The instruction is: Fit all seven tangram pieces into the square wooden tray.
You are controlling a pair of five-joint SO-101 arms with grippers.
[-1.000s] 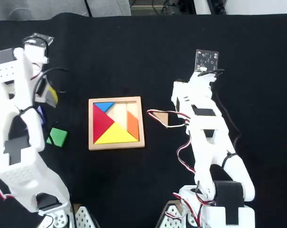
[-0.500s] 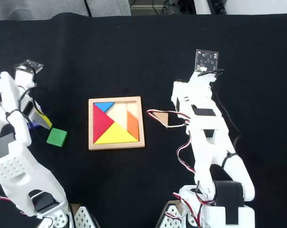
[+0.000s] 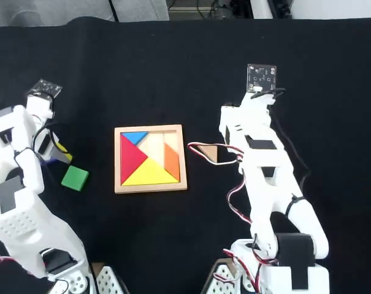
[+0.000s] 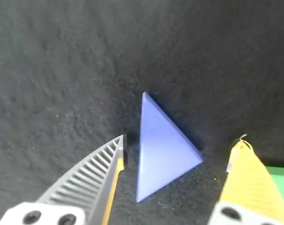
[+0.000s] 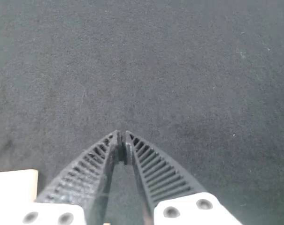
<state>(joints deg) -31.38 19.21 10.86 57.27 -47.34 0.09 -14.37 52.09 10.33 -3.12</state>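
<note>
My left claw (image 4: 180, 142) has swung over the violet triangular piece (image 4: 163, 152), jaws wide astride it; right claw (image 5: 121, 136) closed. Probably next into the square wooden tray (image 3: 150, 188).

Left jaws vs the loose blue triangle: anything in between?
Nothing visible. The blue triangle lies flat on the black cloth between the open left jaws, with bare cloth on either side. The green square sits apart, outside the jaws.

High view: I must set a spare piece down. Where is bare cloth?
Bare: the black cloth beyond the far rim of the wooden tray, and between tray and arm bases. Crowded: left of the tray, with green square, loose blue triangle and left end effector; right of it, a tan piece.
</note>
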